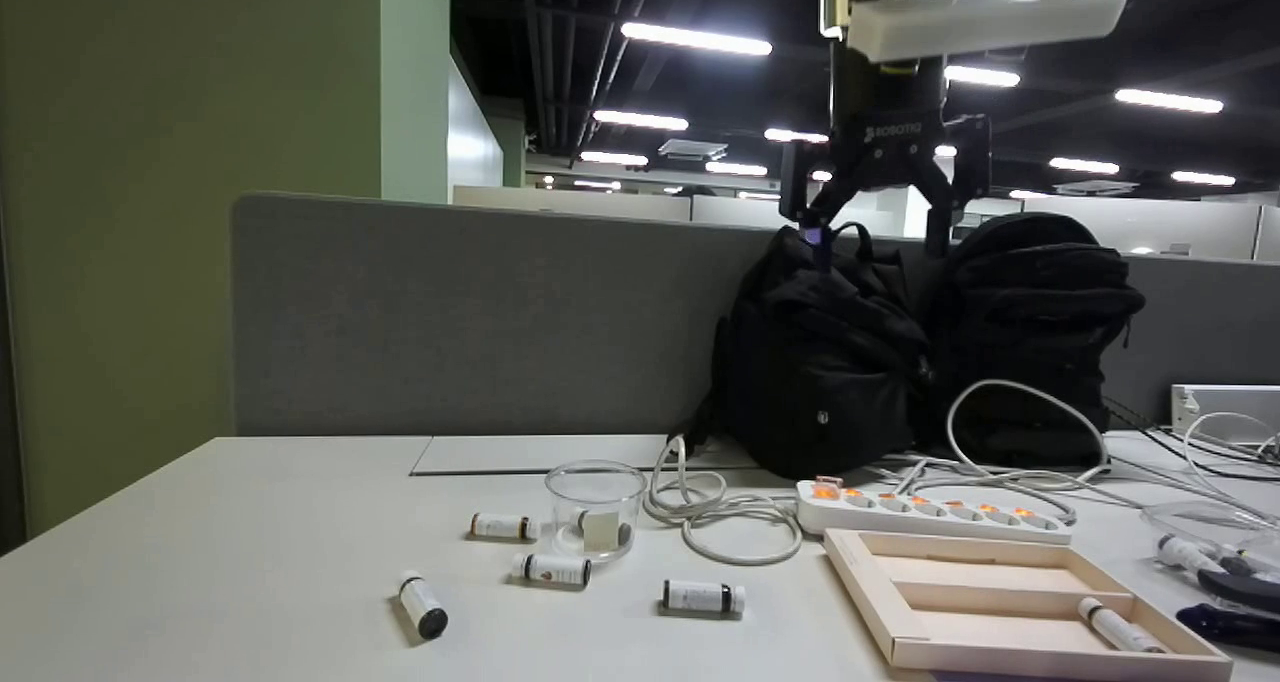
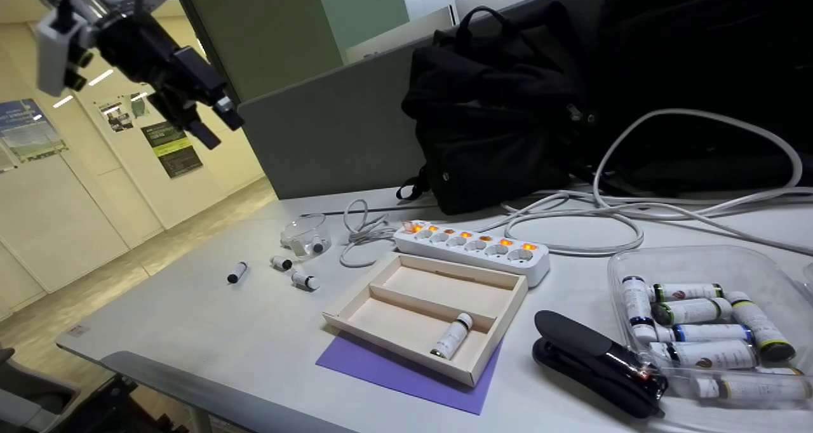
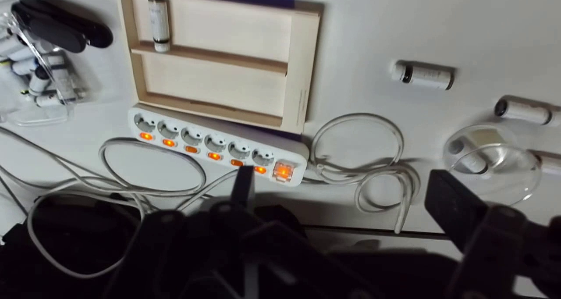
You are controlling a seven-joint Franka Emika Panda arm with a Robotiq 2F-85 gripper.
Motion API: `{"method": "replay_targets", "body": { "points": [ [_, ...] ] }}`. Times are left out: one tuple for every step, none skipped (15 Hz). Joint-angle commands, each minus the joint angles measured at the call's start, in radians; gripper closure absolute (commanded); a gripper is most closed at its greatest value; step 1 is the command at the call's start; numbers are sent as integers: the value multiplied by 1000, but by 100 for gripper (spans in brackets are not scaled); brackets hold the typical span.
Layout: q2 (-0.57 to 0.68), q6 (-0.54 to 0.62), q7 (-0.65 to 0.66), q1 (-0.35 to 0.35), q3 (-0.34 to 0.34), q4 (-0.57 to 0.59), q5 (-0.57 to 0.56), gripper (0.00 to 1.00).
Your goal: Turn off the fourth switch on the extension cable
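The extension cable (image 3: 225,151) is a white power strip on the table, also in both exterior views (image 1: 935,522) (image 2: 471,250). Its large main switch (image 3: 284,172) glows orange at one end, under a clear cover. Along the row, the middle switch (image 3: 214,156) is lit, with a dim switch (image 3: 191,149) (image 3: 237,162) on each side of it. The other small switches are lit. My gripper (image 3: 341,176) is open and empty, high above the table in both exterior views (image 1: 880,249) (image 2: 222,131). In the wrist view, one fingertip overlaps the strip's edge, but it is far above it.
A pale wooden frame (image 2: 416,303) with a vial lies against the strip. Coiled white cord (image 3: 385,172), a clear cup (image 1: 597,482) and loose vials lie beside it. Black backpacks (image 1: 830,362) stand behind. A stapler (image 2: 597,363) and clear box (image 2: 698,255) of vials stand on the other side.
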Motion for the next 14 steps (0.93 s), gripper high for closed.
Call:
{"method": "replay_targets", "body": {
  "points": [
    [245, 116, 41, -94, -53, 123, -150, 0],
    [302, 126, 68, -119, -67, 160, -214, 0],
    [363, 118, 90, -127, -96, 210, -265, 0],
    [421, 91, 101, -120, -136, 268, -296, 0],
    [478, 67, 105, -103, -178, 328, -312, 0],
    [527, 34, 110, -81, -221, 391, -321, 0],
    [563, -32, 109, -50, -254, 448, -263, 0],
    [467, 71, 47, -31, -279, 308, -267, 0],
    [510, 38, 45, -18, -305, 362, -258, 0],
    [541, 21, 46, -9, -318, 400, -252, 0],
    [560, 13, 48, -2, -323, 421, -248, 0],
    [567, 6, 52, 5, -323, 430, -246, 0],
    [568, 3, 58, 9, -322, 432, -245, 0],
    [567, 1, 62, 12, -321, 432, -245, 0]
  ]
}}
